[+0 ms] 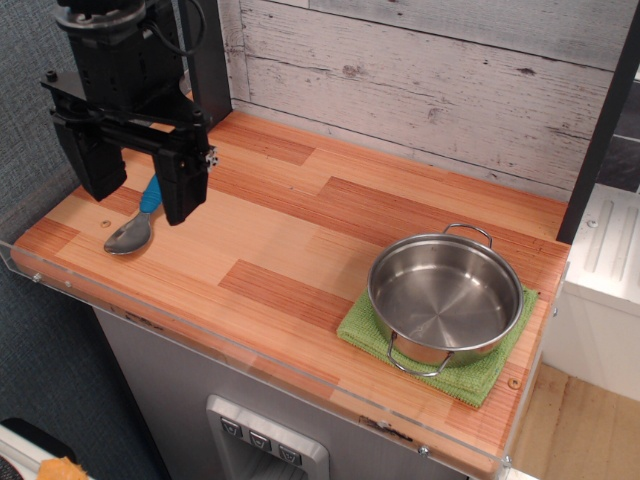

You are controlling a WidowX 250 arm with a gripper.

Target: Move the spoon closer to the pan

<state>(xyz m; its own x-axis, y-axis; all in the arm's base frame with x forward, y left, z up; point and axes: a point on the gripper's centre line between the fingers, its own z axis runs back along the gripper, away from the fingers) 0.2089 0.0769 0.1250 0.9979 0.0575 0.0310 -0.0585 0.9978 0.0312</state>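
The spoon (135, 228) lies on the wooden counter at the far left, its silver bowl toward the front and its blue handle (151, 194) pointing back, partly hidden behind my gripper. My gripper (140, 185) hangs open well above it, one black finger on each side, holding nothing. The pan (445, 297) is a round shiny steel pan with two wire loop handles, empty, at the front right, far from the spoon.
The pan rests on a green cloth (475, 375). A clear plastic rim (200, 335) runs along the counter's front edge. A whitewashed plank wall (420, 80) stands behind, and a black post (600, 130) rises at the right.
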